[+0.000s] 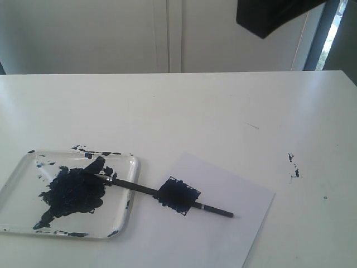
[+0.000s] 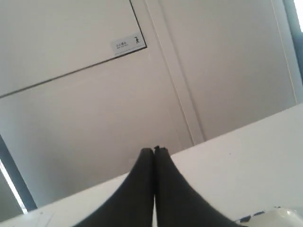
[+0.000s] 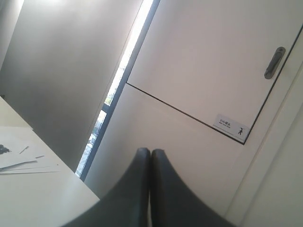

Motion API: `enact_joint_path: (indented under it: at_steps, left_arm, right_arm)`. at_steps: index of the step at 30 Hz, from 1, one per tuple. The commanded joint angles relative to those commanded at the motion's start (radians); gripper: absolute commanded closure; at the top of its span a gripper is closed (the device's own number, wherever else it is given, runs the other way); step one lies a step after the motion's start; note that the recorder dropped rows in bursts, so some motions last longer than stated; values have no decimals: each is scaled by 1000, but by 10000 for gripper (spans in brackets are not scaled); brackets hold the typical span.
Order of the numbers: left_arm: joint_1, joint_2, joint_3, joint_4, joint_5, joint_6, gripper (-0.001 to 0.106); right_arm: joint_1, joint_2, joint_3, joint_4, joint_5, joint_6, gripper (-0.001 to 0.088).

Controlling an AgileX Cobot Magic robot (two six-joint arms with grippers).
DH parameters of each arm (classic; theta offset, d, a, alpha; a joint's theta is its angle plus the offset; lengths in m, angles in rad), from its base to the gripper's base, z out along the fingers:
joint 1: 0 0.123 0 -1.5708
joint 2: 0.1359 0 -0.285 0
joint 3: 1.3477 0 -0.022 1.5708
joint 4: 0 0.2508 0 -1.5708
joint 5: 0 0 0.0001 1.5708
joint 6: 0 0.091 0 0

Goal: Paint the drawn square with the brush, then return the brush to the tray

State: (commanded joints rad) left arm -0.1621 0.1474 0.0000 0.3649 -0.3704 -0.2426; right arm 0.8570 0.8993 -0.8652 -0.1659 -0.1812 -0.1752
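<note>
A: How far along is the job?

B: The drawn square (image 1: 177,195) on the white paper sheet (image 1: 234,215) looks filled in dark blue. The long thin black brush (image 1: 131,186) lies with its tip in the paint blotch of the clear plastic tray (image 1: 33,187), its handle crossing the rim and the square.

A: And the grippers?

B: The left gripper (image 2: 154,150) and right gripper (image 3: 150,151) are both pinched closed on nothing, aimed at the wall. Little seems left.
</note>
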Motion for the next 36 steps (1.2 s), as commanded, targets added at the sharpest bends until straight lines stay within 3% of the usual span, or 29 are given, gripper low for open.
enact_joint_path:
  at_steps: [4,15,18,21,23,25,28,29,32,36]
  left_arm:
    - [0,-2,0,-25,118,6,1053]
    - [-2,37,-13,-55,99,6,1053]
    - [-4,38,-23,-74,168,6,1053]
    - [-52,29,-23,-141,256,22,1053]
    - [-118,21,-23,-271,326,117,1053]
    - [-140,21,-23,-334,388,201,1053]
    - [-136,21,0,-334,331,243,1053]
    - [-123,19,0,-334,259,272,1053]
    - [-47,-20,0,-334,274,316,1053]
    - [81,-119,0,-351,348,527,1053]
  right_arm:
    - [0,0,0,0,0,0,868]
    - [0,0,0,0,0,0,868]
    - [0,0,0,0,0,0,868]
    - [0,0,0,0,0,0,868]
    - [0,0,0,0,0,0,868]
    - [0,0,0,0,0,0,868]
    - [0,0,0,-1,0,-4,868]
    - [0,0,0,-1,0,-4,868]
    - [0,0,0,-1,0,-4,868]
    - [0,0,0,-1,0,-4,868]
